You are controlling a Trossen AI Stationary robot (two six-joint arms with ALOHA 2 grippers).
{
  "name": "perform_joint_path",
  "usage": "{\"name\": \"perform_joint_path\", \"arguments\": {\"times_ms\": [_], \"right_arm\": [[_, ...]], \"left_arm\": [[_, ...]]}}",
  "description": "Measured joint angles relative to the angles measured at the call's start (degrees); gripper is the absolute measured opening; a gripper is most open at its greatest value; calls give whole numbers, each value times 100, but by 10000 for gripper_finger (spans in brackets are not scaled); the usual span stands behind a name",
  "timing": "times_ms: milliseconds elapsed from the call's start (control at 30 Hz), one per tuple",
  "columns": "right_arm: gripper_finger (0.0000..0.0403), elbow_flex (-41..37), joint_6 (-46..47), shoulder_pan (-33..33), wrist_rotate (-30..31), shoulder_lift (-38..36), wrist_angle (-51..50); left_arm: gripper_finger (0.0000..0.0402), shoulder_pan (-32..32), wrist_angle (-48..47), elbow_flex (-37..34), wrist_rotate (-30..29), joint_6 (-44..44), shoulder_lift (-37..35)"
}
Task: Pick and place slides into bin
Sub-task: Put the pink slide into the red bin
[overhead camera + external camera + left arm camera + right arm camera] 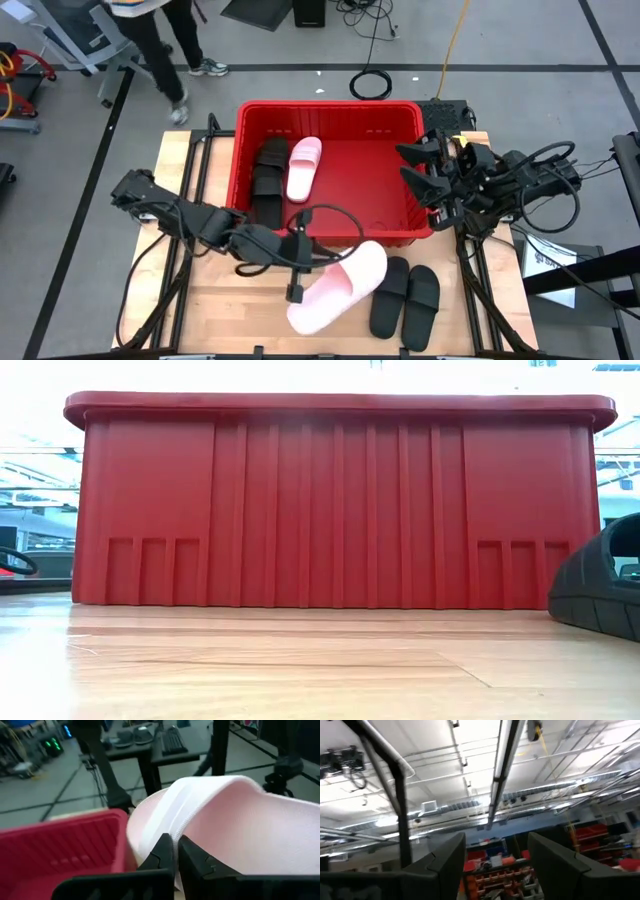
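Left claw (300,262) clenched on pink slide's (340,288) strap edge, slide lifted clear of surface for carry; bin (330,110) just beyond claw. Right claw (420,168) released, parked at bin's rim.

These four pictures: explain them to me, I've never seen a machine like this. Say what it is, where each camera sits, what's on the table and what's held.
It is a robot with two dark arms at a wooden table, each ending in a two-finger gripper. One camera looks straight down, one sits at table height facing the red bin, and one rides on each wrist.

The left gripper is shut on the strap of a pink slide, just in front of the bin. The right gripper waits open at the bin's right edge; its camera sees the ceiling and some far shelves.

Inside the bin lie black slides and another pink one. Two black slides rest on the table.
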Motion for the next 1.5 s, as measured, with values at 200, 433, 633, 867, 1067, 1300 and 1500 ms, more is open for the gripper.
{"name": "perform_joint_path", "arguments": {"times_ms": [200,433,633,867,1067,1300,1500], "right_arm": [[205,0,-422,0,400,-137,163],[205,0,-625,-2,838,-199,134],[205,0,-753,-2,1417,-195,87],[205,0,-840,-83,1712,-195,90],[205,0,-783,-199,1712,-195,88],[205,0,-776,-373,1712,-192,88],[205,0,-775,-453,1712,-192,85]], "left_arm": [[0,143,-69,0,-416,504,-354],[0,461,-182,3,-1311,1175,-751],[0,820,-809,4,-2042,1520,-970],[0,1264,-1650,7,-2438,1737,-988],[0,1692,-2195,4,-2892,1703,-981],[0,2394,-2503,-134,-2802,1310,-981],[0,2809,-2428,-907,-2512,961,-971]]}}
